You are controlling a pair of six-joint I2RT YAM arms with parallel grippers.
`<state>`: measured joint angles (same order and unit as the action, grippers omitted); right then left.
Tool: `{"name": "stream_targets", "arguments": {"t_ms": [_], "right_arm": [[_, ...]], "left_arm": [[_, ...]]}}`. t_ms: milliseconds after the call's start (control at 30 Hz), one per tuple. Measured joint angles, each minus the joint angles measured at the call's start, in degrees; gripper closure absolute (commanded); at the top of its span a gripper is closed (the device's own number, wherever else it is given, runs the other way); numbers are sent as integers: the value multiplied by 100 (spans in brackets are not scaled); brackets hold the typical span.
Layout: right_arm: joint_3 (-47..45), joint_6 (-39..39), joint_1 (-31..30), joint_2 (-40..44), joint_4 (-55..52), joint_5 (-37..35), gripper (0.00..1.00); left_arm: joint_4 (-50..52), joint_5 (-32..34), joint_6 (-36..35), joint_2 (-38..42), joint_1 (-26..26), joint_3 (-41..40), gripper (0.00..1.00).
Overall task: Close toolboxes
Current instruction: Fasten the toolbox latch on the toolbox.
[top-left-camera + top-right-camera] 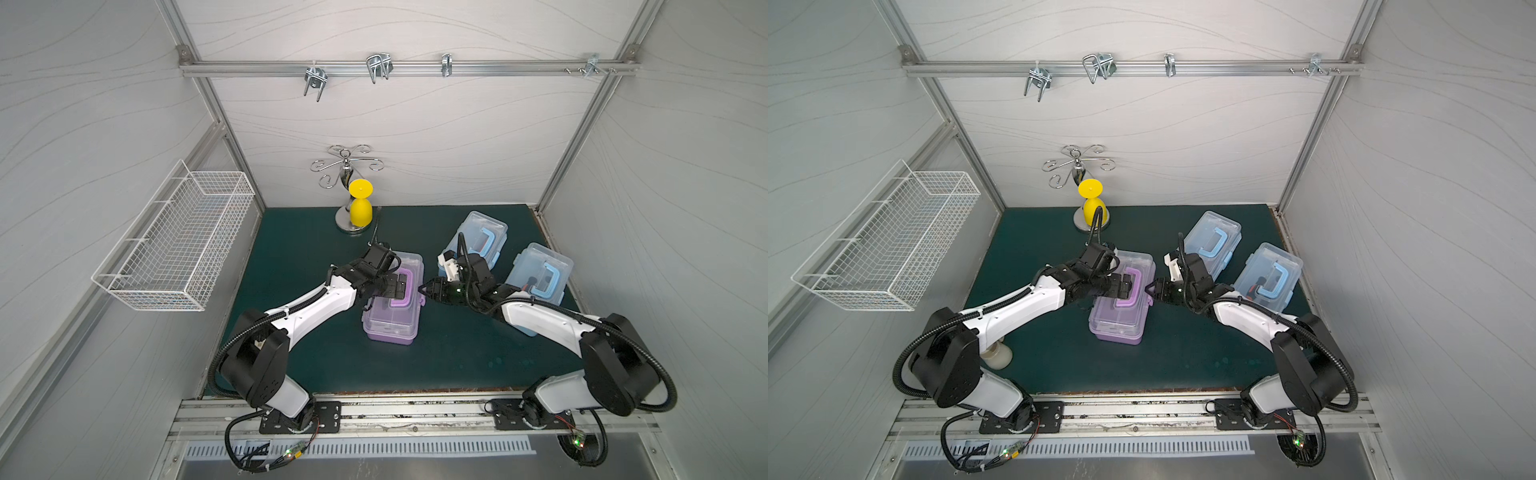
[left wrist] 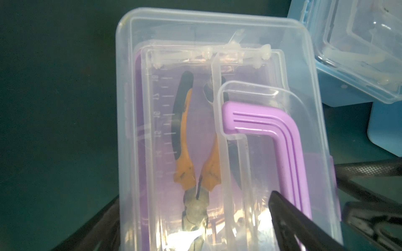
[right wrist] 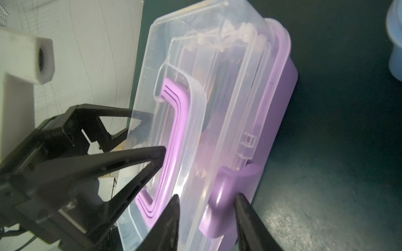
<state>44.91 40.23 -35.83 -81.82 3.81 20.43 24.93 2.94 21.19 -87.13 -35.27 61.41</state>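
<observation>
Both top views look down from high above the purple toolbox (image 1: 390, 324), showing the green mat (image 1: 316, 357) around it (nearly the same picture twice). Each wrist camera sits close to that toolbox, which all four views share: the left faces its clear lid (image 2: 134, 108), the right its latch (image 3: 219, 195).

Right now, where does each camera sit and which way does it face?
Top views: high in front, facing down and back; left arm and right arm meet at the purple toolbox.
Left wrist: on the left arm, looking down on the lid; both left gripper fingers show.
Right wrist: on the right arm, facing the latch; right gripper fingertips astride it, left gripper beyond.
Both wrist views share the purple handle.
</observation>
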Motion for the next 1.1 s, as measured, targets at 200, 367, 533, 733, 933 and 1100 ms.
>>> {"name": "stream_targets", "arguments": {"t_ms": [200, 367, 533, 733, 933, 1100], "right_arm": [[0, 22, -11, -15, -2, 4, 66], [0, 28, -9, -59, -11, -44, 68], [-2, 7, -17, -160, -107, -103, 66], [-2, -26, -28, -166, -101, -125, 72], [-2, -76, -63, -358, -111, -144, 74], [0, -79, -105, -452, -118, -146, 75]], "left_arm": [[0, -17, 2, 22, 0, -22, 1], [-2, -20, 2, 26, 0, -28, 1], [-2, -20, 2, 26, 0, -28, 1], [-2, -20, 2, 26, 0, -28, 1], [-2, -22, 2, 26, 0, -28, 1], [-2, -22, 2, 26, 0, -28, 1]]}}
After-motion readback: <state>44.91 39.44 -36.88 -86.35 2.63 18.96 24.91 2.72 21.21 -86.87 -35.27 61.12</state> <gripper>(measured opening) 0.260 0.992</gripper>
